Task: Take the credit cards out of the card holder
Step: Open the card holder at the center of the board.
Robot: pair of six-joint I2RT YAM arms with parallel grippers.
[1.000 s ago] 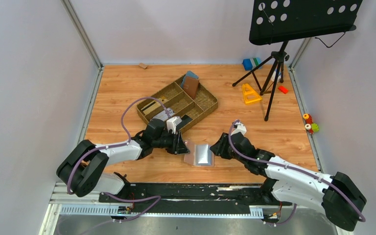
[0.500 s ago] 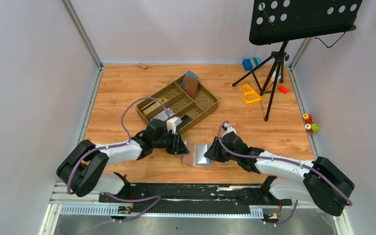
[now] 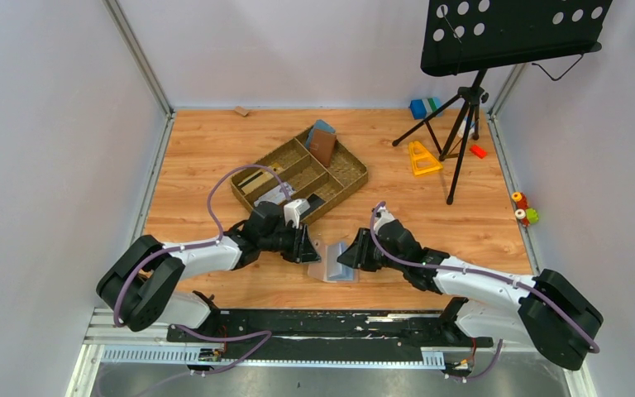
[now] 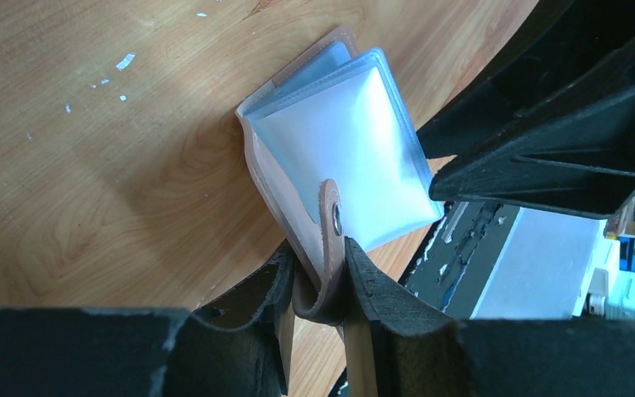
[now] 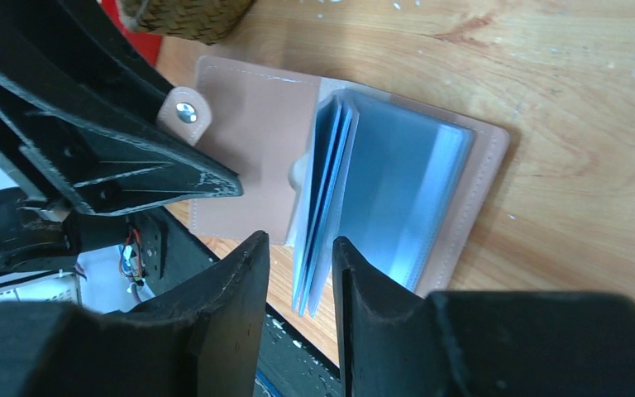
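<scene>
The card holder (image 3: 324, 266) lies open on the wood table, tan outside with blue-grey plastic sleeves inside. My left gripper (image 3: 308, 248) is shut on its tan closing tab (image 4: 329, 217) and the cover edge, pinning the left cover (image 5: 248, 141). My right gripper (image 3: 346, 258) is open, its jaws on either side of a few raised sleeves (image 5: 322, 215) that stand up from the spine. The other sleeves lie flat on the right cover (image 5: 405, 198). I cannot make out separate cards in the sleeves. The left fingers (image 5: 116, 157) show in the right wrist view.
A wicker tray (image 3: 341, 184) behind the left gripper holds a dark reddish-brown wallet with a blue one (image 3: 323, 142). A music stand tripod (image 3: 463, 107), a yellow piece (image 3: 422, 157) and small toys (image 3: 525, 211) are at the back right. A black rail (image 3: 314, 327) runs along the near edge.
My right gripper has moved left onto the card holder. Some sleeves that lay flat now stand up between its jaws. The left gripper has kept its hold.
</scene>
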